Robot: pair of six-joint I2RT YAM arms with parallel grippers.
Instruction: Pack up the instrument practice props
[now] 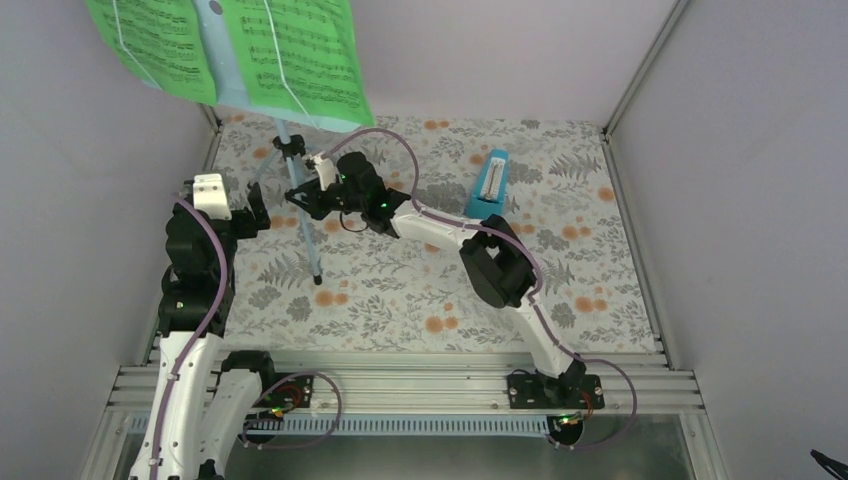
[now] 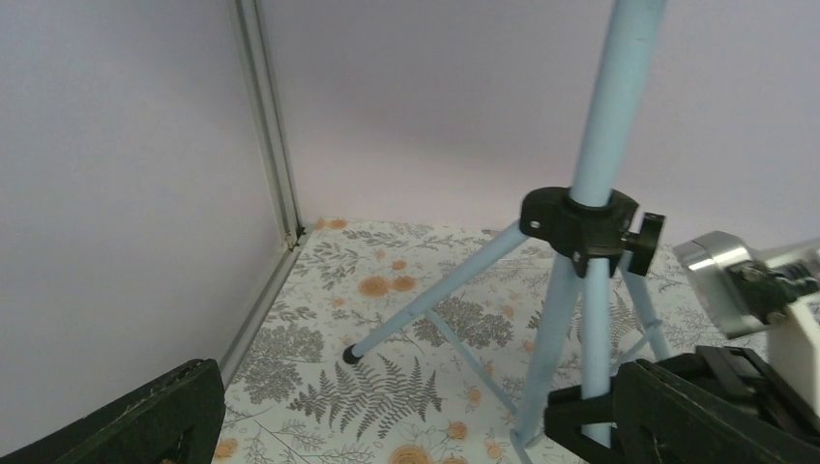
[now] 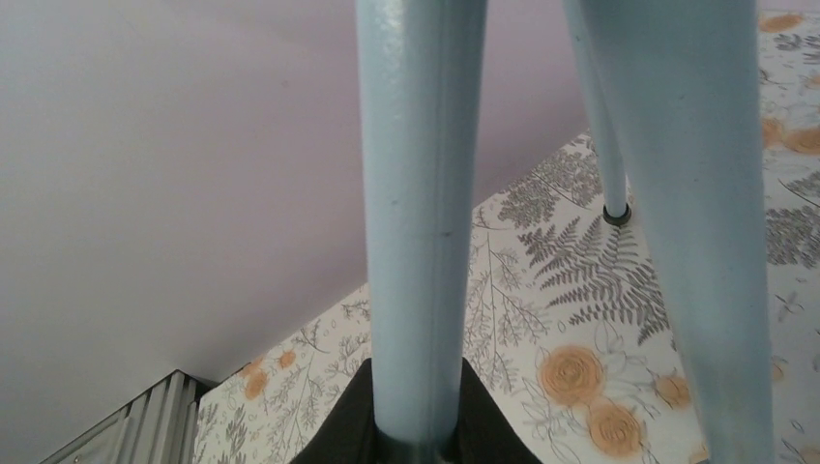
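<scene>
Your right gripper (image 1: 314,192) is clenching the music stand (image 1: 311,245) by one of its legs, your left gripper (image 1: 252,215) is idling open; tilting could be shedding its sheet-music pages (image 1: 290,55).

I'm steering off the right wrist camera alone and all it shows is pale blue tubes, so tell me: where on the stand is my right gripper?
Observer: The right gripper is shut on a tube of the music stand, below its black collar.
Operator: Are the pages off it yet?
Observer: No, the green sheet-music pages are on its desk, up top.
Operator: And the left arm?
Observer: The left gripper is open, to the left of the stand, not touching it.
</scene>
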